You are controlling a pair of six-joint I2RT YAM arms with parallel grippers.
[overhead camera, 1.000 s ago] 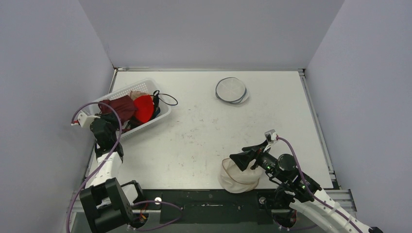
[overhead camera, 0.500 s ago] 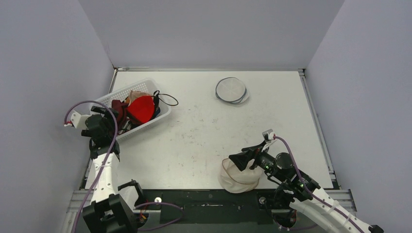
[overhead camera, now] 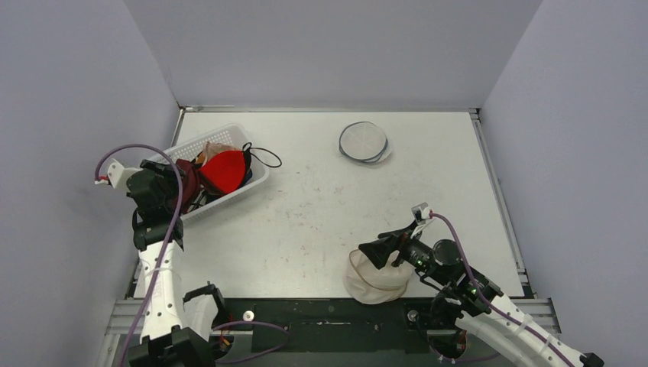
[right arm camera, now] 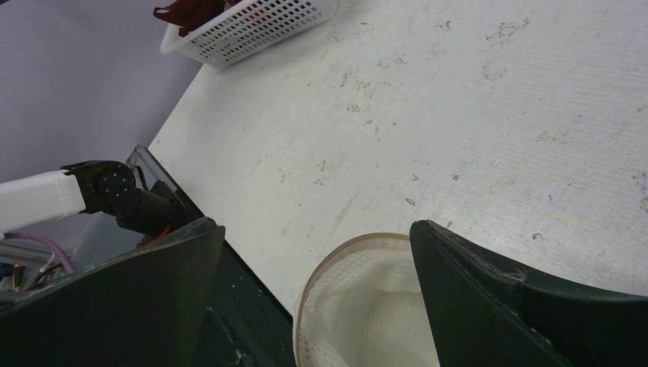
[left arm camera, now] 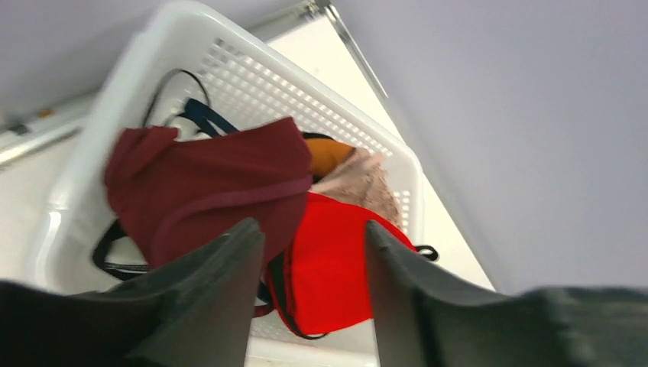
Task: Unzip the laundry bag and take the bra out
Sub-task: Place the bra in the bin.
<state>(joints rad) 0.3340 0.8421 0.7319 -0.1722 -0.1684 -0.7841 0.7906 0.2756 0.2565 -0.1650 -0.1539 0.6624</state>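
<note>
The desk (overhead camera: pixel 321 199) carries the white basket (left arm camera: pixel 306 99); well right of it, nearer me, lies the laundry bag (overhead camera: pixel 370 283). The maroon bra (left arm camera: pixel 221 183) rests inside the basket. My left hand (left arm camera: pixel 313 229) hangs above the basket, fingers apart, empty; my right hand (right arm camera: pixel 315 229) gapes wide, far right of it.

Top view overhead, whole table (overhead camera: pixel 321 199); left wrist close on basket (left arm camera: pixel 252 69); right wrist shares basket, far.

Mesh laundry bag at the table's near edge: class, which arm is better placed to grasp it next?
Right. The right end effector, open, hangs over the mesh laundry bag, while the left end effector is far away across the table at the white basket.
</note>
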